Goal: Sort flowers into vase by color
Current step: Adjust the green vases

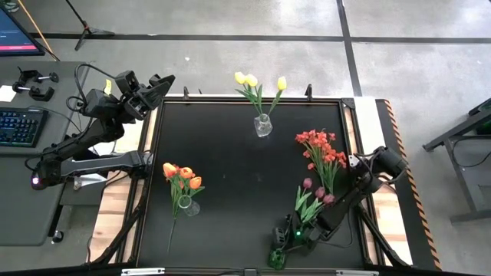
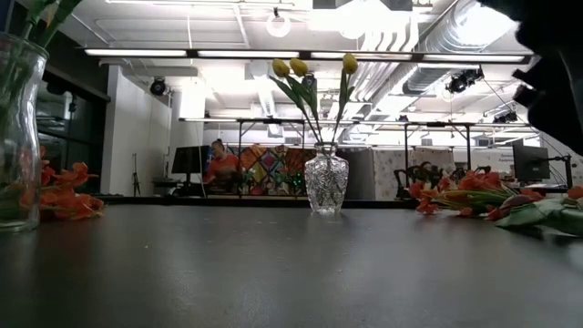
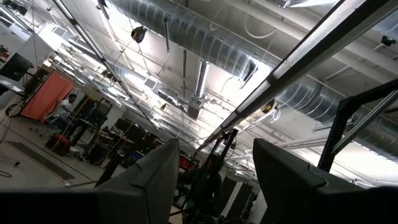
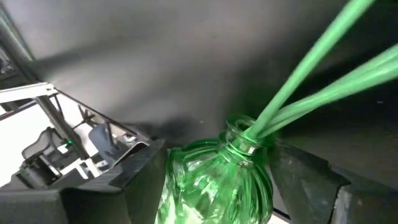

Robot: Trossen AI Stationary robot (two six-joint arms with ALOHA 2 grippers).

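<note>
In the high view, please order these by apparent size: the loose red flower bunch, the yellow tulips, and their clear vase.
Largest: red flower bunch.
Then: yellow tulips.
Smallest: clear vase, seen from above.

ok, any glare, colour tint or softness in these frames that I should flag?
Low view: bright ceiling lights behind the clear vase backlight it, and the near vase at the picture's edge is soft. Left wrist view: aimed at the ceiling, strip lights blown out. Right wrist view: the green vase and stems look strongly green and blurred. High view: even light, no glare on the black table.
</note>
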